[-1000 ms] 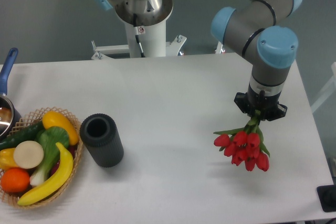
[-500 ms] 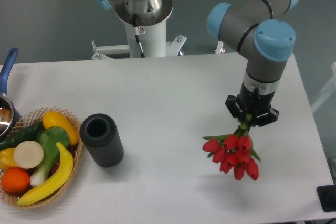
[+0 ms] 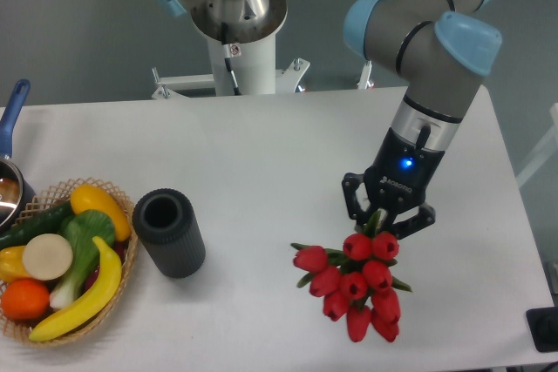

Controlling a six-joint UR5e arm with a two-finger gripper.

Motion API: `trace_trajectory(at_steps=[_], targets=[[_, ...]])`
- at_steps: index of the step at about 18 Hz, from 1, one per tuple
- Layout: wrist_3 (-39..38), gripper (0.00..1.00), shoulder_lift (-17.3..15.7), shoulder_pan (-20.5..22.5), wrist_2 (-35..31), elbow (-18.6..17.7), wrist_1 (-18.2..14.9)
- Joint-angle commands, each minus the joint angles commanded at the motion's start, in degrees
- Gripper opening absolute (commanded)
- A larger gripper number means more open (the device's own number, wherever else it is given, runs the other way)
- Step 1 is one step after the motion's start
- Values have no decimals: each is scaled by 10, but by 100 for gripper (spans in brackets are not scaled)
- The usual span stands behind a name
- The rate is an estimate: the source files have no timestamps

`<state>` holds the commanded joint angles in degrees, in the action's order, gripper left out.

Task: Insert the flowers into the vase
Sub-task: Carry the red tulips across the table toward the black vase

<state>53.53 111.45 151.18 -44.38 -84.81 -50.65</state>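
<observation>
Toward the front right of the table (image 3: 288,154), the pincer (image 3: 384,219) hangs w/ its fingers pinched on the stems of the flowers (image 3: 353,282). Red buds fan out below and toward the front edge, held clear of the surface; a few green leaves poke out at the sides. Blue light glows on the pincer body. Arm (image 3: 436,67) slants up to the back right.

Vase (image 3: 168,233) stands upright near the front left, mouth open and facing up, well apart from the flowers, w/ bare table between them.

Basket (image 3: 51,194) sits at the front left corner, just beside the vase on its left. It holds a banana (image 3: 83,298), an orange (image 3: 24,299), a yellow pepper (image 3: 98,205), a leafy green veg w/ white stalk (image 3: 83,246), a pale round item (image 3: 47,256) and a dark green veg (image 3: 30,226); another yellow piece shows at the left edge.

Pot w/ blue handle (image 3: 15,111) is partly cut off at the left edge, behind the basket.

Robot base (image 3: 235,23) stands beyond the back edge.
</observation>
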Motion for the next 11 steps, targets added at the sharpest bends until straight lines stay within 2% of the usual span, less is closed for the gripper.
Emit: trace_trajectory(at_steps=[4, 6, 8, 11], targets=[[-9, 5, -6, -39, 31, -2, 70], [-18, 13, -11, -45, 93, -3, 76], [-32, 12, -28, -45, 147, -11, 76], [-41, 11, -58, -42, 180, -33, 76]])
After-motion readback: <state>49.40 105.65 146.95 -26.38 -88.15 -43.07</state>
